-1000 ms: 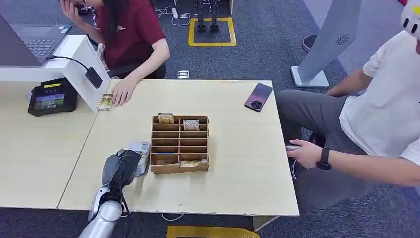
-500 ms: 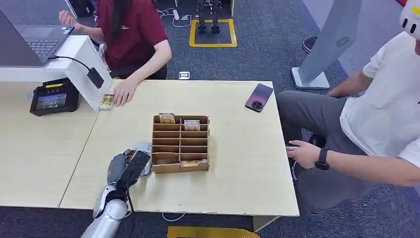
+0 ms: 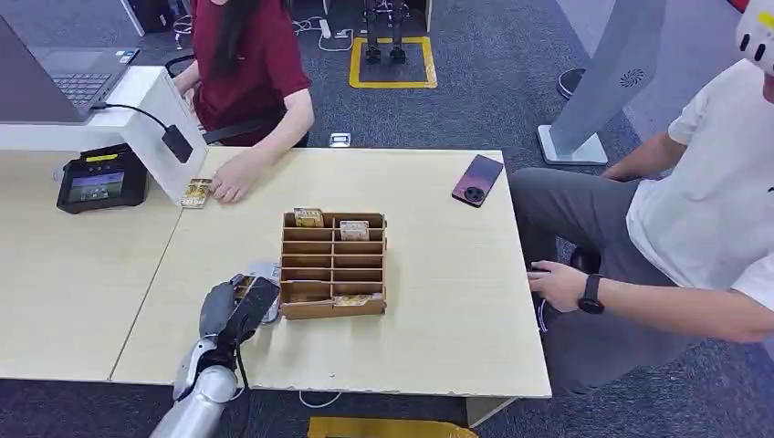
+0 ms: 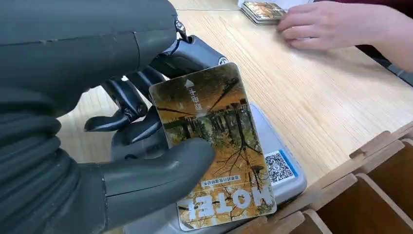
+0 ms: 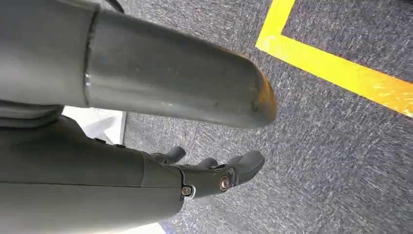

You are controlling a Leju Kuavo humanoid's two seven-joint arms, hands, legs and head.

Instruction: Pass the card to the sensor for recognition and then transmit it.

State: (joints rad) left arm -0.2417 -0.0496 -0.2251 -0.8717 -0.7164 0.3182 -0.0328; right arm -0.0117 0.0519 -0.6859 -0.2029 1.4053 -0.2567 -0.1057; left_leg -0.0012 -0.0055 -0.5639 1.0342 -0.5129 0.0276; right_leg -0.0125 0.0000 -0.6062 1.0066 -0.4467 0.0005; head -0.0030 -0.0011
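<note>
Near-left on surface (image 3: pixel 438 301), left hand (image 3: pixel 233 308) grips card (image 4: pixel 214 146) now over sensor (image 4: pixel 280 168), moved right; scan underway; right hand (image 5: pixel 214 178) empty, fingers apart.

Card (image 4: pixel 214 146): glossy, printed with an autumn scene and the word "HOTEL", pinched by the left hand (image 3: pixel 233 306) and held flat just above the sensor (image 4: pixel 280 168), a grey reader with a QR label, apparently not touching it, left of the wooden organiser.
</note>
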